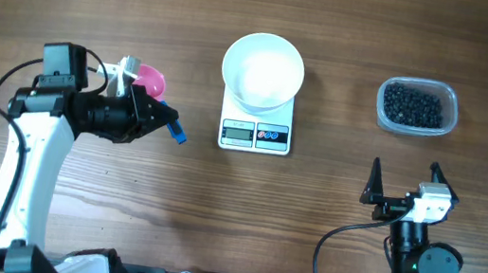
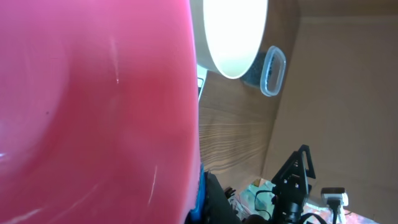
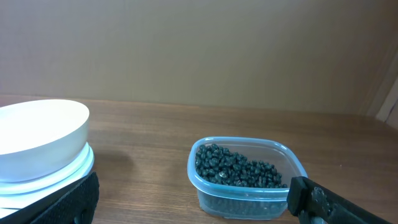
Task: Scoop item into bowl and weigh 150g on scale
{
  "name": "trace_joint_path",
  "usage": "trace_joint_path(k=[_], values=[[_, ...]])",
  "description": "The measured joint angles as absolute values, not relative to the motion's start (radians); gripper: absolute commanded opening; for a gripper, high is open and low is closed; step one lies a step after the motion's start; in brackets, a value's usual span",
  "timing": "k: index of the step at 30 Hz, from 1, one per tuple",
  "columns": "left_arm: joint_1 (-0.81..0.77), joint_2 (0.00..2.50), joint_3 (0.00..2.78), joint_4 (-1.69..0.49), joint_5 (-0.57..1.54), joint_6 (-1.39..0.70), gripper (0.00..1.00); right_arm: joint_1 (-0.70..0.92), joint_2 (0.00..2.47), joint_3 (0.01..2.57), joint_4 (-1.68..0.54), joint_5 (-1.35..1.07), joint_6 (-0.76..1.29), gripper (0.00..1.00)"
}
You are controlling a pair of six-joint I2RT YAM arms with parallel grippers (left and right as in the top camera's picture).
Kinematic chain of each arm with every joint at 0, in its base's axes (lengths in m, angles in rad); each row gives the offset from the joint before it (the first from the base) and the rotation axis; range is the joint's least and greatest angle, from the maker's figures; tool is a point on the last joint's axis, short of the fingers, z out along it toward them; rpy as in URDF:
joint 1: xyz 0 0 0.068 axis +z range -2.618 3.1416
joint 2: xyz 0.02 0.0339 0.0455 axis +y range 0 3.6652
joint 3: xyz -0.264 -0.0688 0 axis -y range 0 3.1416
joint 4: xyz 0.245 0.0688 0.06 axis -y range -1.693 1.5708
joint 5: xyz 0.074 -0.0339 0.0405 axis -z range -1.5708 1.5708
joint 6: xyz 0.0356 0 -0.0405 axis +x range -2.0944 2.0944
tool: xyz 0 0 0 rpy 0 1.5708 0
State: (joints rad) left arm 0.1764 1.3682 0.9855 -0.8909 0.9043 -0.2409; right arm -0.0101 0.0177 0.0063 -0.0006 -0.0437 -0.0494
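Note:
The white bowl (image 1: pixel 263 70) stands empty on the small white scale (image 1: pixel 256 134) at the table's middle back. Right of them, the item (image 1: pixel 412 106), a heap of black beads, fills a clear plastic tub (image 1: pixel 384 116). My left gripper (image 1: pixel 172 126) is left of the scale, shut on a pink scoop (image 1: pixel 151 78), which fills most of the left wrist view (image 2: pixel 93 112). My right gripper (image 1: pixel 404 178) stands open in front of the tub, with nothing between its fingers. In the right wrist view the beads (image 3: pixel 236 168) lie straight ahead and the bowl (image 3: pixel 37 130) is at the left.
The left arm's white link (image 1: pixel 28 173) runs down the left side of the table. The right arm's base (image 1: pixel 417 266) and cables sit at the front right. Bare wood lies between scale and tub.

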Motion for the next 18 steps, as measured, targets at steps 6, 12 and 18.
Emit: trace_joint_path(k=[6, 12, 18], values=[[0.176, 1.271, 0.986, -0.925, 0.907, -0.237, 0.04, -0.010, 0.018, 0.006, -0.001, -0.044, -0.049, 1.00], [0.166, 1.211, 0.986, -0.992, 0.866, -0.237, 0.04, -0.010, 0.018, 0.006, -0.001, -0.044, -0.049, 1.00], [0.096, 1.195, 0.986, -0.994, 0.850, -0.253, 0.04, -0.010, 0.018, 0.006, -0.001, -0.044, -0.049, 1.00]])
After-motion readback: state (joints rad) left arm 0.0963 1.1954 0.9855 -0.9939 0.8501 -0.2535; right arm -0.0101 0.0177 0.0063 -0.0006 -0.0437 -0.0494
